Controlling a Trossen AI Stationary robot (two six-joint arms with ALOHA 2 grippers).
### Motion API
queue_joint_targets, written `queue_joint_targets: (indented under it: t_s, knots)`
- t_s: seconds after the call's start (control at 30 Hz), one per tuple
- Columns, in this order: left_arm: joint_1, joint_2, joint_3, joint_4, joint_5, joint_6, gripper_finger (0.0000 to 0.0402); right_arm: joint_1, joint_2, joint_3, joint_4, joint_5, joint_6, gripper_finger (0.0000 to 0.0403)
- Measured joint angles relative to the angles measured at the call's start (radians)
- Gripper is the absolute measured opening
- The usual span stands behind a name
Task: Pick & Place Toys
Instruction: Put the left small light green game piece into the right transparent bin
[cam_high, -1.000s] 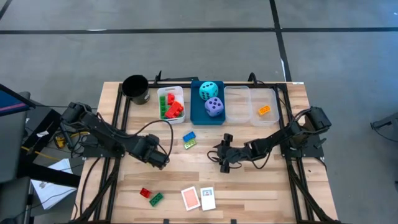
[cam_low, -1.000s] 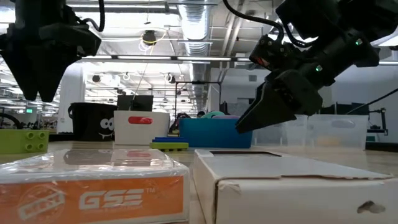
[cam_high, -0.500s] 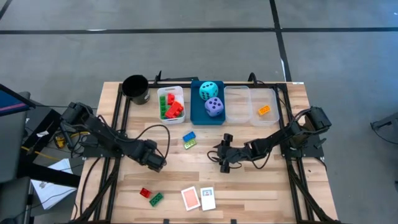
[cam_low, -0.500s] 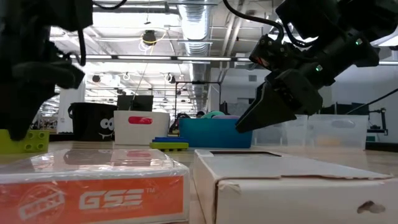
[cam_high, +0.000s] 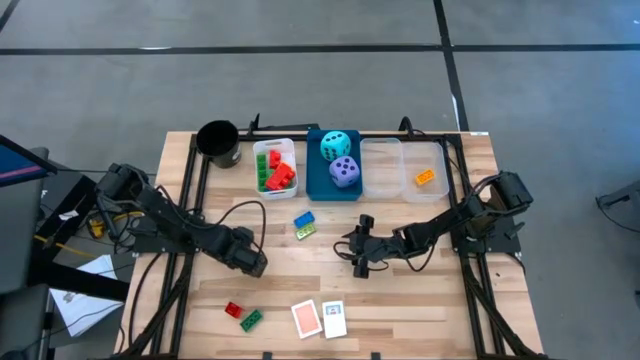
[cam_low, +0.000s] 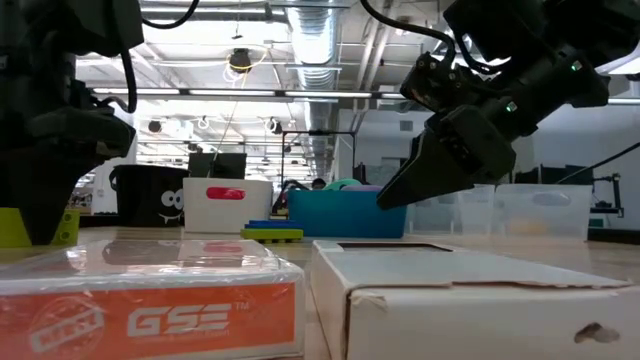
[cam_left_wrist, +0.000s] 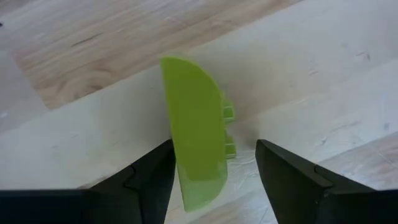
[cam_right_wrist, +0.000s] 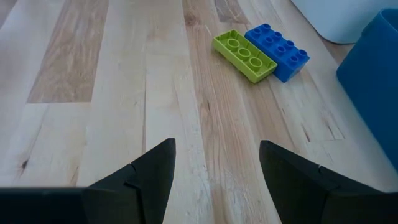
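My left gripper (cam_left_wrist: 214, 180) fingers (cam_left_wrist: 149, 177) are spread. A lime-green plastic brick (cam_left_wrist: 196, 124) shows between them in the wrist view, on the light wooden table (cam_high: 420, 310). I cannot tell whether either finger touches it. From above, the left gripper hangs over the table's left-centre. A dark green brick lies near the front edge, just beside a small red plastic brick (cam_high: 234, 309).

My right gripper (cam_right_wrist: 214, 180) fingers (cam_right_wrist: 292, 174) are also spread, with nothing between them but bare wood. It sits near the table's middle, pointing left. Ahead of it lie a second lime-green brick (cam_right_wrist: 244, 56) and a blue plastic brick (cam_right_wrist: 278, 51), side by side and touching, near the blue bin (cam_right_wrist: 373, 81).

Near the front edge, right of the red and green pair, are two small boxes: an orange-and-white box (cam_high: 306, 319) and a white box (cam_high: 333, 318), just beside each other.

The back row, from left:
- A black cup (cam_high: 218, 142).
- A white bin (cam_high: 260, 150) holding red and green bricks (cam_high: 278, 172).
- The blue bin, holding a cyan soft die (cam_high: 336, 144) and a purple soft die (cam_high: 344, 171).
- An empty-looking clear bin (cam_high: 381, 190).
- A second clear bin (cam_high: 440, 155) with one small orange brick (cam_high: 425, 177) in it.

The low view has both boxes close up. My left gripper is in front of the lime-green brick at the left, and my right gripper is above the table at the right.
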Motion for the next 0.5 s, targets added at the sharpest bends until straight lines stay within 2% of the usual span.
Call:
queue_joint_targets:
  t_s: [0.17,0.4,0.5]
  knots:
    - [0.000,0.001,-0.002,-0.009,-0.023,-0.003,0.0181,0.000,0.000,0.000,0.000,0.000,0.000,0.0228]
    - [-0.001,0.000,-0.003,-0.027,-0.030,0.015,0.0060,0.000,0.000,0.000,0.000,0.000,0.000,0.0228]
    - [-0.001,0.000,-0.003,-0.026,-0.035,0.055,0.0060,0.000,0.000,0.000,0.002,0.001,0.000,0.0228]
